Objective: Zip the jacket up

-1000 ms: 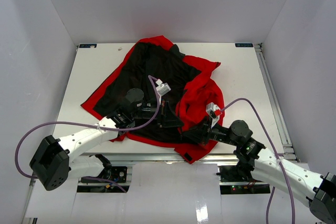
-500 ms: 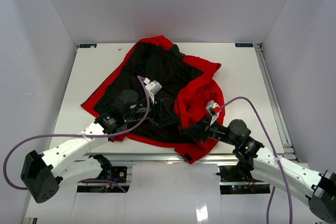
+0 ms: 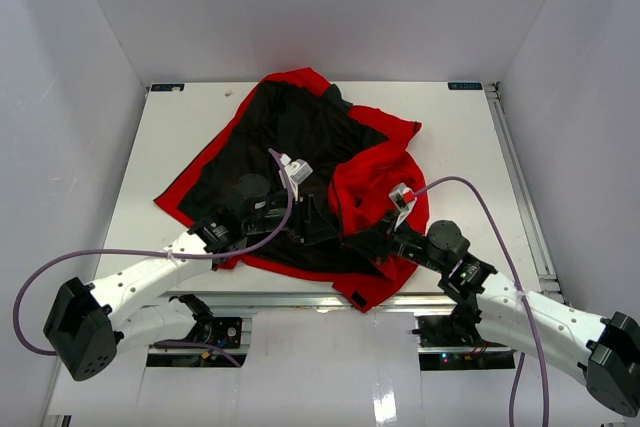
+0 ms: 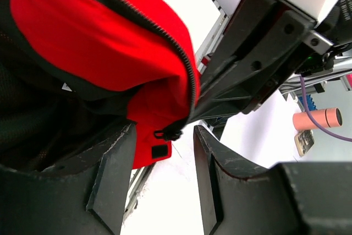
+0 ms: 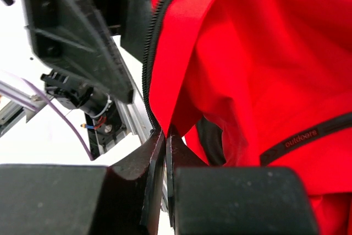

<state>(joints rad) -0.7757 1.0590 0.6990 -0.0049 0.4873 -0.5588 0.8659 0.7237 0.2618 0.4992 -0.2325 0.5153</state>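
jacket (image 3: 300,137): open on the table (image 3: 450,147), black lining up, its front hem at both grippers.
right gripper (image 5: 165,136): clamped narrow on the red front edge, with the zipper teeth (image 5: 151,53) just beside its fingers; hold that edge taut.
left gripper (image 4: 163,136): spread wide, holding nothing.
zipper pull (image 4: 168,132): hangs between your left fingertips; close squarely on it, clear of the fabric behind.

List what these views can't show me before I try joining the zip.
- Top external: the zipper's bottom ends, hidden under the left gripper, the right gripper and folds of the jacket.
- Left wrist: whether the slider holds both zipper rows; it is small, dark and partly under a red fold.
- Right wrist: the slider does not show; the pinched red fold fills the view.
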